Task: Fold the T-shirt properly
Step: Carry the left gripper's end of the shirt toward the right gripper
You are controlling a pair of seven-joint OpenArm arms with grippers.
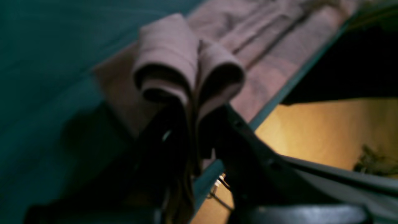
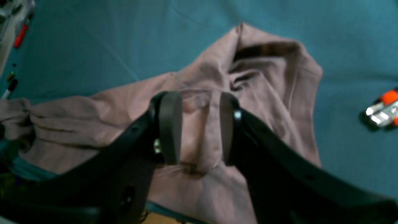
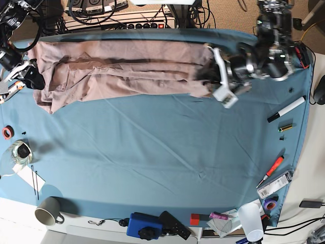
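Wide bare table cloth [image 3: 167, 152] mid-table; marker [image 3: 287, 109], mug [image 3: 48, 211], seemingly tape [image 3: 20, 151] along edges.

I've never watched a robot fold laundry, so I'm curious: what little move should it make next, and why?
Probably the left hand should fold its end of the T-shirt inward and lay it down. The left hand is already pinching a bunch of cloth, while the right one hovers open over its end, so the pinched end is the one ready to fold over.
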